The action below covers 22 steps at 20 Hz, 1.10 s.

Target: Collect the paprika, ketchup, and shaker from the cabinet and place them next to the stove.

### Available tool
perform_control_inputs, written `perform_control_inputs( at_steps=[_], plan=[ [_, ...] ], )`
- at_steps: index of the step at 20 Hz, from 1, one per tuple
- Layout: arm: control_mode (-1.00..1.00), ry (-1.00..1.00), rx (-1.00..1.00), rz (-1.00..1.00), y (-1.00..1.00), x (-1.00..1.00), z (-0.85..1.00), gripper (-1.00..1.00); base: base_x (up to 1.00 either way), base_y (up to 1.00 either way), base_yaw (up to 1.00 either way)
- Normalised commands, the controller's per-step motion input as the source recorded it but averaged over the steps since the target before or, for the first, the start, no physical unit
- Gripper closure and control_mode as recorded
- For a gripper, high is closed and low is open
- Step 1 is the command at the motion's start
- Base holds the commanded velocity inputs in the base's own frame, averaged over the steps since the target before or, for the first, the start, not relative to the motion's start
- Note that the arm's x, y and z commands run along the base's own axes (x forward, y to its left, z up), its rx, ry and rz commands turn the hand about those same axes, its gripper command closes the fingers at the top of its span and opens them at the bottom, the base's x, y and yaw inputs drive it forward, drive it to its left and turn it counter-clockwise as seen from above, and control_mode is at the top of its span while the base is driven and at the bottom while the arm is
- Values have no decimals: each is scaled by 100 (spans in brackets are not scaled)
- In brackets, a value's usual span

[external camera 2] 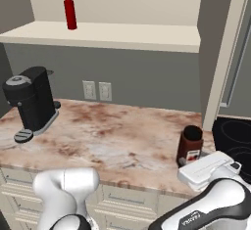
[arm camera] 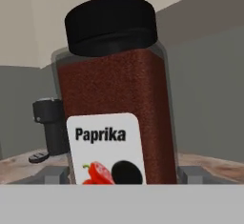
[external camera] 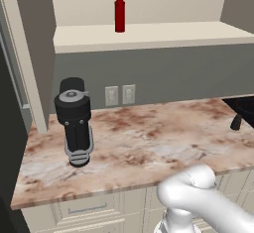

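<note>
There was one ketchup [external camera: 119,14] bottle on the cabinet [external camera: 149,34] shelf, one paprika [arm camera: 116,104] jar in the gripper, one black shaker [external camera: 236,122], and one coffee machine [external camera: 74,120] on the surface [external camera: 149,138]. Two wall outlets [external camera: 120,95] sat side by side, and one stove [external camera 2: 235,138] corner showed.

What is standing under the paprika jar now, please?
The paprika is held in the gripper above the marbled counter, beside the stove. Its base is hidden by the robot's hand.
</note>
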Motion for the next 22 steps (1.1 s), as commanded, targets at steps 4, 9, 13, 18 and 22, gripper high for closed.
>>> perform_control_inputs(
  at_steps=[4, 9, 13, 18, 22],
  plan=[
    [-100, 0, 0, 0, -49, 30, -51, 100, 0, 0, 0],
    [-100, 0, 0, 5, -6, 48, -51, 100, 0, 0, 0],
    [-100, 0, 2, 5, 0, 58, -31, 100, 0, 0, 0],
    [-100, 0, 1, 3, -3, 57, -29, 100, 0, 0, 0],
    [-100, 1, 0, 0, -12, 46, -36, 100, 0, 0, 0]
  ],
)
